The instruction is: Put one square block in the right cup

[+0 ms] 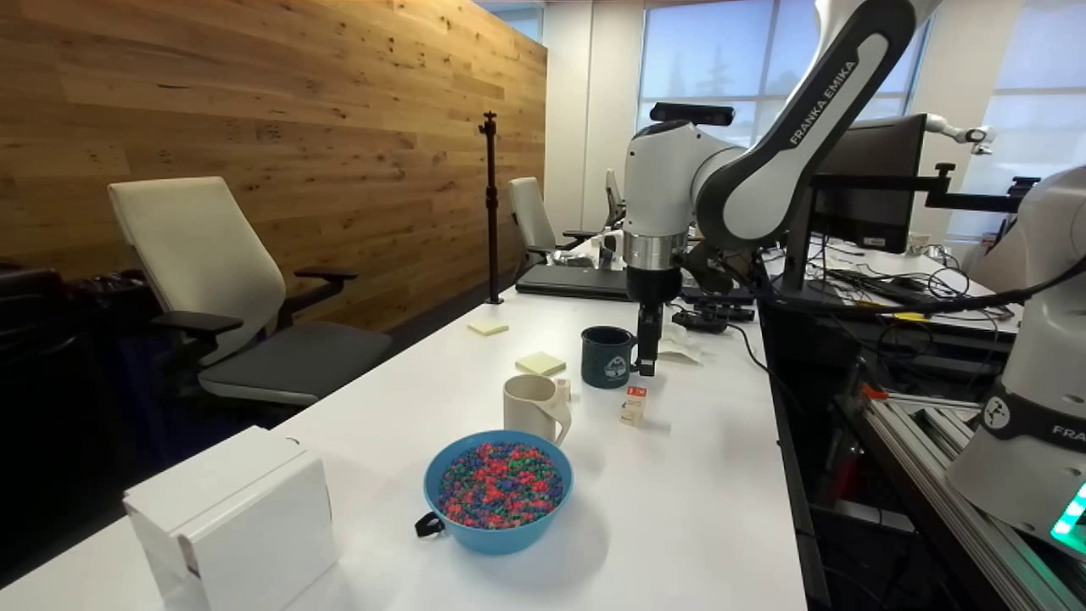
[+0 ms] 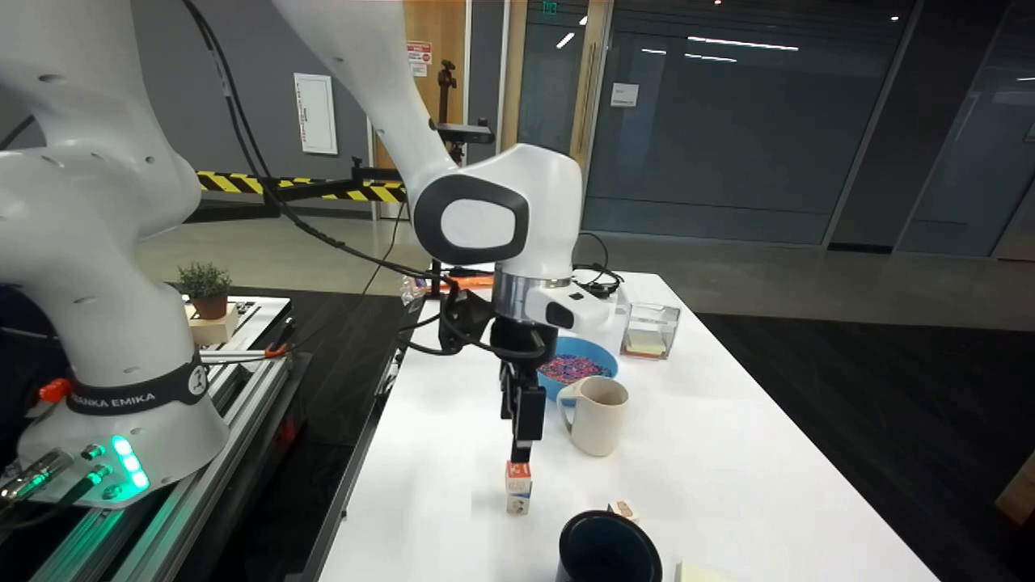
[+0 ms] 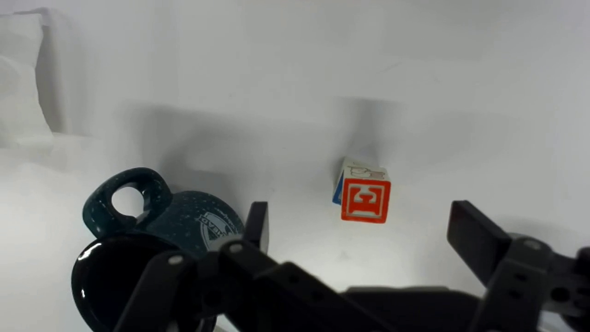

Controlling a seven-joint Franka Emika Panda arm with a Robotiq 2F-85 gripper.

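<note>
1. The upper square block point(image 3: 365, 200), red-edged with an E on top, looks the likeliest pick. It sits on what seems a lower block point(image 2: 518, 504), set slightly askew, on the white surface point(image 1: 704, 501).
2. It should handle as light, stiff wood: hard to harm, though its smooth painted faces might slide if pinched near an edge.
3. Best hold: two opposite side faces, at the upper block's mid-height. Going lower risks catching both blocks or toppling the pair, and only one is wanted.
4. The jaws are spread wide and hold nothing; in the wrist view the block lies roughly midway across their gap, its sides nearly square to them, so little turning seems needed.
5. The arm point(image 1: 764, 187) arches over the surface with its wrist pointing straight down. In both exterior views the jaws hang just above the two blocks, apparently without contact.
6. The dark mug point(image 3: 193, 219), the right cup, stands upright near the blocks, its body partly behind one jaw in the wrist view. A third block point(image 1: 563, 389) lies between it and the cream cup point(image 1: 528, 407).
</note>
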